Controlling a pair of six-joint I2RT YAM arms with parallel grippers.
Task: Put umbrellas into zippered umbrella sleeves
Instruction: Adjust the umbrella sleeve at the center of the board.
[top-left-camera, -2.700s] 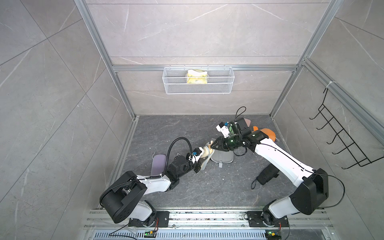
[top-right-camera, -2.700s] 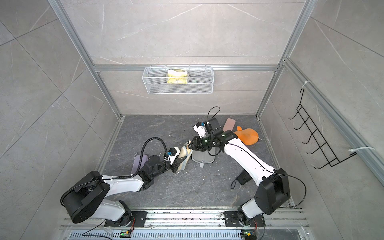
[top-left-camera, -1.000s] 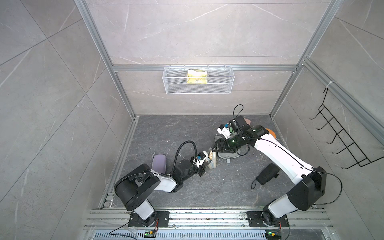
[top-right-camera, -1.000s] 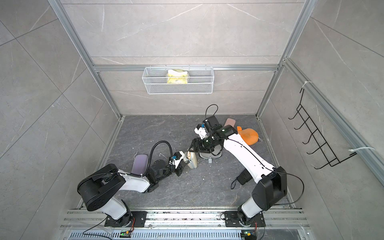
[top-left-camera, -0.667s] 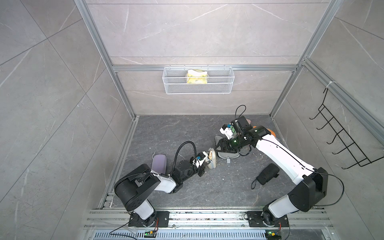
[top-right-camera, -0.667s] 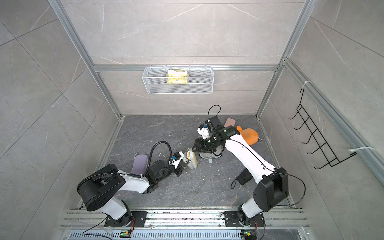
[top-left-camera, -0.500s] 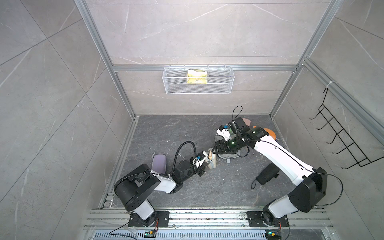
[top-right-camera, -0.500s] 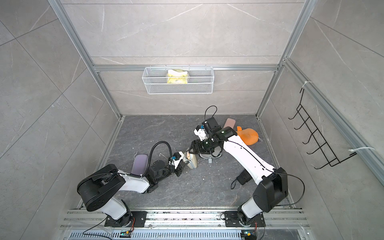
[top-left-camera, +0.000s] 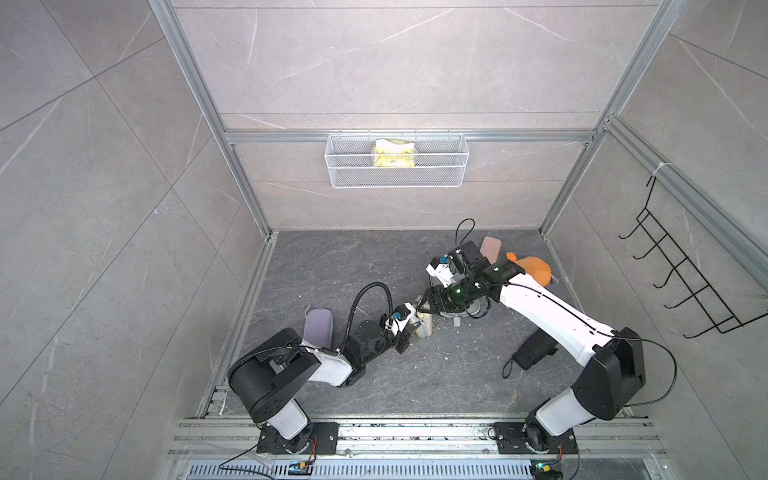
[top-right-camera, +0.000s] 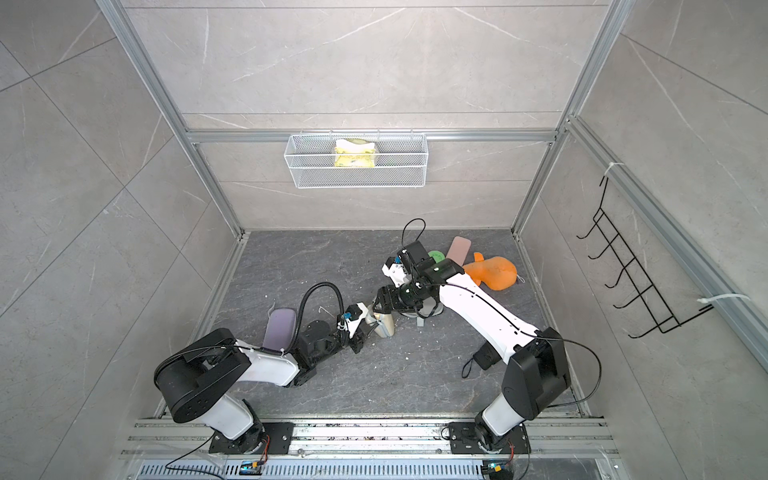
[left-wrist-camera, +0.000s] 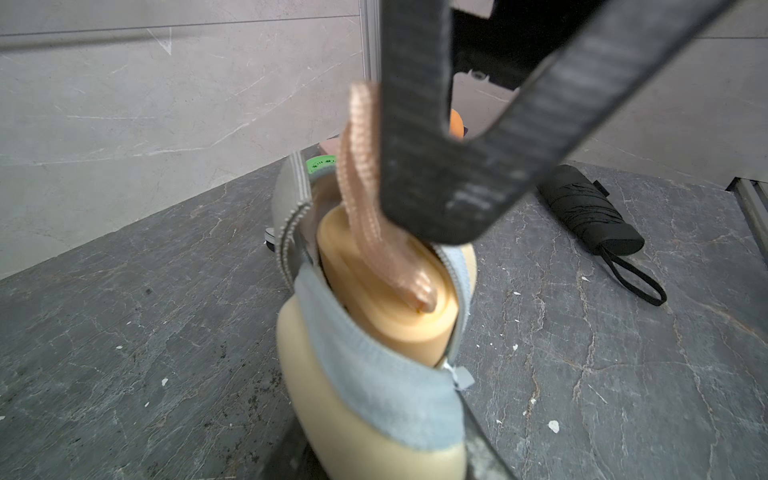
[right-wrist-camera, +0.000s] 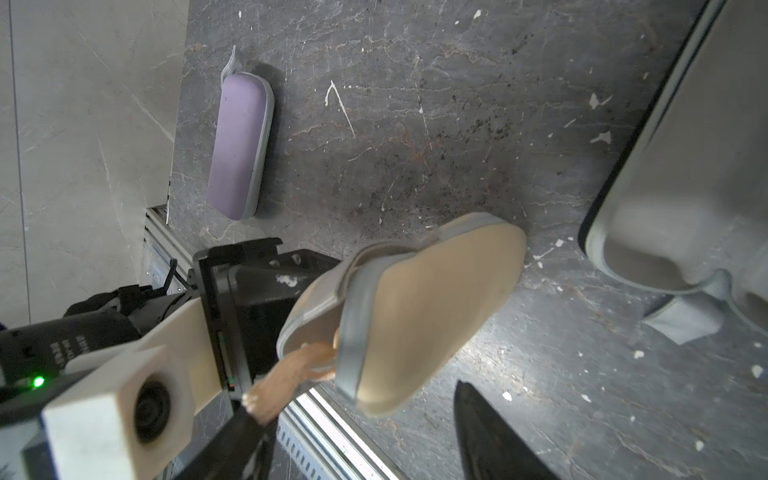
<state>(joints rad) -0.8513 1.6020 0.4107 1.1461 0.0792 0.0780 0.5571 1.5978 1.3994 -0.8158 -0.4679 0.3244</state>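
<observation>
We count three zippered umbrella sleeves: the lilac sleeve (top-left-camera: 318, 334), the cream sleeve (right-wrist-camera: 415, 307) and an open grey-lined sleeve (right-wrist-camera: 681, 166) with a black edge. We see two umbrellas: the cream umbrella (left-wrist-camera: 374, 328) and the black umbrella (left-wrist-camera: 590, 212). There is one each of the orange plush toy (top-right-camera: 494, 272), flat pink case (top-right-camera: 458, 249), green disc (top-right-camera: 435, 254), wire basket (top-left-camera: 397, 176), yellow packet (top-left-camera: 395, 153) and hook rack (top-left-camera: 692, 270). We count two robot arms: the left arm (top-left-camera: 328, 368) and the right arm (top-left-camera: 544, 311).
</observation>
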